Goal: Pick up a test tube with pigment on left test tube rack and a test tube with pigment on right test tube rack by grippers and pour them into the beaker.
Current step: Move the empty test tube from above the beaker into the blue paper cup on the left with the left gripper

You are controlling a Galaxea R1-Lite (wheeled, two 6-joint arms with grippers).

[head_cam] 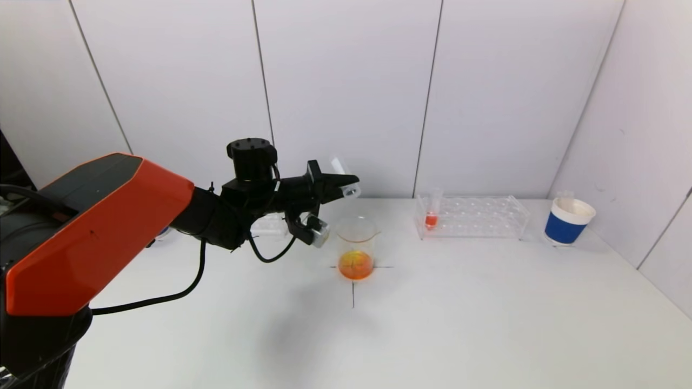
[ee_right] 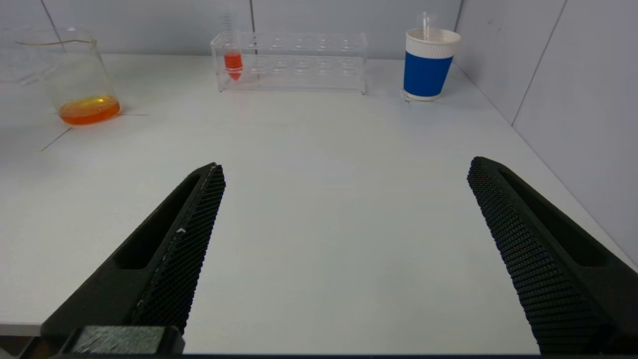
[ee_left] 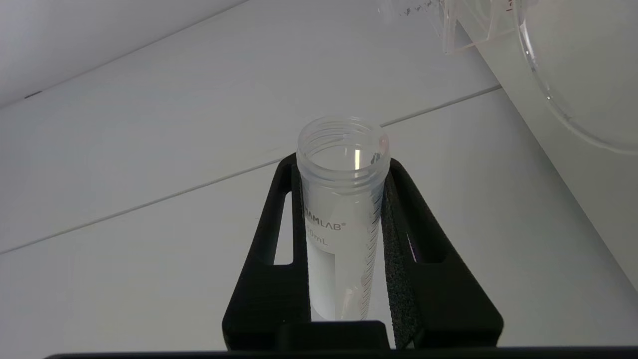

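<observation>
My left gripper is shut on a clear, empty-looking test tube, held tilted with its mouth above the glass beaker. The beaker holds orange liquid at its bottom. In the left wrist view the tube sits between the black pads, and the beaker rim is close by. The right rack holds one tube with red pigment. The left rack is mostly hidden behind my left arm. My right gripper is open and empty, well above the near table, out of the head view.
A blue and white paper cup stands at the far right near the side wall. A black cross is marked on the table under the beaker. The right wrist view shows the beaker, the right rack and the cup.
</observation>
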